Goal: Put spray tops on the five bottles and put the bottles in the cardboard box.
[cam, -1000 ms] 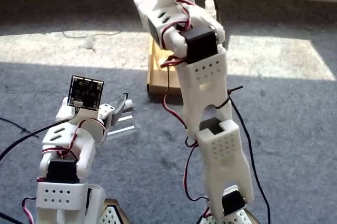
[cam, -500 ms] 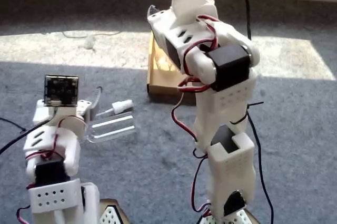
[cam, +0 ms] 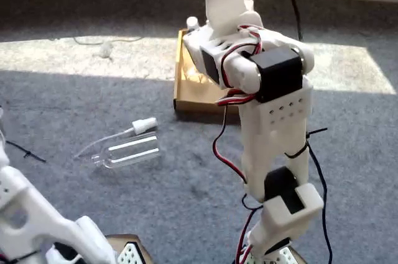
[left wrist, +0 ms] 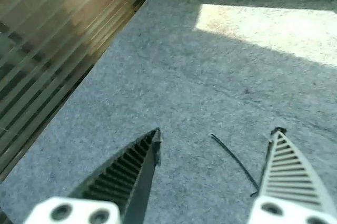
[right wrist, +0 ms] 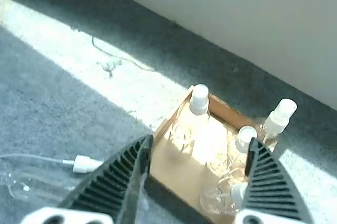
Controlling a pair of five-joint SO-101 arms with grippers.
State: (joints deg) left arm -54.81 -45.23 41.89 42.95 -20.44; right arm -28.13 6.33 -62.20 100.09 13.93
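Grey carpet (cam: 74, 109), my clear bottle (cam: 127, 151) lying sideways, spray top (cam: 143, 125) just beside it, open carpet around; left tool (left wrist: 217, 131) and right tool (right wrist: 200, 140) both spread.

Our loose bottle (cam: 127, 151) flat on the carpet (cam: 186, 189), spray top (cam: 142, 126) just beside, cardboard box (cam: 186, 99) behind-right, bottles (right wrist: 199, 100) inside.

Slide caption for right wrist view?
Open right gripper over brown cardboard box of capped clear plastic bottles; uncapped bottle on grey carpet.
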